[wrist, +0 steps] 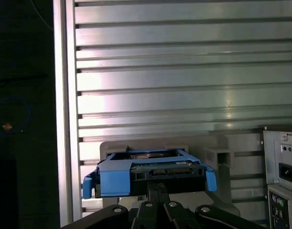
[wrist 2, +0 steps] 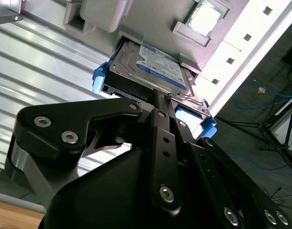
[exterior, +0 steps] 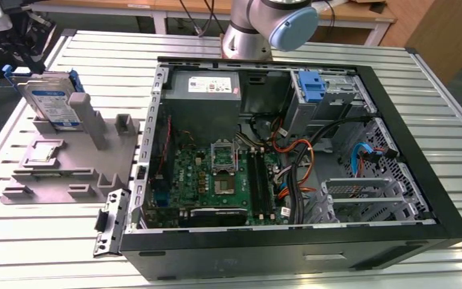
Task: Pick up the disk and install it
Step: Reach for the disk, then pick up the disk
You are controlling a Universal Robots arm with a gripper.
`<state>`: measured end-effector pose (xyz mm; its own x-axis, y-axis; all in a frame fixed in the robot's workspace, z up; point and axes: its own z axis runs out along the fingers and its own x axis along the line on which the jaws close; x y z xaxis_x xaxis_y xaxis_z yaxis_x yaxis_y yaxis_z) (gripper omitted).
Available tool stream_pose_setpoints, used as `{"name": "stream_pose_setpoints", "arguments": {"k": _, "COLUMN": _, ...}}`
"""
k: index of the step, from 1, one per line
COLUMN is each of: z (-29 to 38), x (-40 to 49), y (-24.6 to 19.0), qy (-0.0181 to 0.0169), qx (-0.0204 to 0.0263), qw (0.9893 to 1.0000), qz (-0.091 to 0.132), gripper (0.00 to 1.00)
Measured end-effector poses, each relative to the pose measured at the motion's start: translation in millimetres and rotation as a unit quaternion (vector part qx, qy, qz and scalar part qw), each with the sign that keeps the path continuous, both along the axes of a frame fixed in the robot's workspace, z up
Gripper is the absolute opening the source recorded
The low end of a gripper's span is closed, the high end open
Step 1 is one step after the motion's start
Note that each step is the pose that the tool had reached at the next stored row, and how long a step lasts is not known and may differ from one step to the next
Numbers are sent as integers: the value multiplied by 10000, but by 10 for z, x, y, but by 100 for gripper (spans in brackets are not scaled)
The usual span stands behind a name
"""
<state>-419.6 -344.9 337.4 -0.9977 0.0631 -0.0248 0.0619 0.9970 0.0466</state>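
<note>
While the disk (exterior: pixel 50 99) stands on edge in the grey holder (exterior: pixel 62 159), the count reads as follows.

- Computer case (exterior: pixel 295 247): one, lying open on the ribbed metal table (exterior: pixel 55 241).
- Grey holder: one, on the table just beside the case, on the exterior view's left of it.
- Disk: one, upright in the holder, outside the case, with the blue carrier (wrist: pixel 115 179) around its edges.
- Processor chip (exterior: pixel 43 152): one, flat on the holder, nearer the camera than the disk.
- Inside the case: one power supply (exterior: pixel 207 85), one bare blue bracket (exterior: pixel 311 84) and one green motherboard (exterior: pixel 215 180).
- Arm (exterior: pixel 263 24): one, its base behind the case.
- Gripper (wrist 2: pixel 162 98): one, its tip at the disk's upper edge. Whether it is spread, shut or clamped on that edge I cannot tell.

By view:
- The exterior view gives the case interior and the holder's whole layout.
- The second wrist view gives the white-and-blue label face of the disk (wrist 2: pixel 155 67) and the chip (wrist 2: pixel 205 16) beyond it.
- The first wrist view gives the disk's connector edge (wrist: pixel 155 167) end-on, the gripper (wrist: pixel 158 187) at its middle, and the case's back panel with a mains socket (wrist: pixel 285 172).
</note>
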Motion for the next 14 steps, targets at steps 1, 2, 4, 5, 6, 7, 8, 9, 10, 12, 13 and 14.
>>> {"name": "stream_pose_setpoints", "arguments": {"k": 1, "z": 0, "x": 0, "y": 0, "qy": 0, "qx": 0, "qw": 10000, "qz": 16, "gripper": 11}}
{"name": "stream_pose_setpoints", "arguments": {"k": 2, "z": 0, "x": 0, "y": 0, "qy": 0, "qx": 0, "qw": 10000, "qz": 21, "gripper": 11}}
{"name": "stream_pose_setpoints", "arguments": {"k": 4, "z": 0, "x": 0, "y": 0, "qy": 0, "qx": 0, "qw": 10000, "qz": 27, "gripper": 11}}
{"name": "stream_pose_setpoints", "arguments": {"k": 5, "z": -1, "x": 0, "y": 0, "qy": 0, "qx": 0, "qw": 10000, "qz": 32, "gripper": 11}}
{"name": "stream_pose_setpoints", "arguments": {"k": 6, "z": -1, "x": 0, "y": 0, "qy": 0, "qx": 0, "qw": 10000, "qz": 32, "gripper": 11}}
{"name": "stream_pose_setpoints", "arguments": {"k": 7, "z": -1, "x": 0, "y": 0, "qy": 0, "qx": 0, "qw": 10000, "qz": 33, "gripper": 11}}
{"name": "stream_pose_setpoints", "arguments": {"k": 8, "z": 0, "x": 0, "y": 0, "qy": 0, "qx": 0, "qw": 10000, "qz": 33, "gripper": 11}}
{"name": "stream_pose_setpoints", "arguments": {"k": 9, "z": -1, "x": 0, "y": 0, "qy": 0, "qx": 0, "qw": 10000, "qz": 33, "gripper": 11}}
{"name": "stream_pose_setpoints", "arguments": {"k": 10, "z": -1, "x": 0, "y": 0, "qy": 0, "qx": 0, "qw": 10000, "qz": 34, "gripper": 11}}
{"name": "stream_pose_setpoints", "arguments": {"k": 12, "z": 0, "x": 0, "y": 0, "qy": 0, "qx": 0, "qw": 10000, "qz": 34, "gripper": 11}}
{"name": "stream_pose_setpoints", "arguments": {"k": 13, "z": 0, "x": 0, "y": 0, "qy": 0, "qx": 0, "qw": 10000, "qz": 35, "gripper": 11}}
{"name": "stream_pose_setpoints", "arguments": {"k": 14, "z": 0, "x": 0, "y": 0, "qy": 0, "qx": 0, "qw": 10000, "qz": 35, "gripper": 11}}
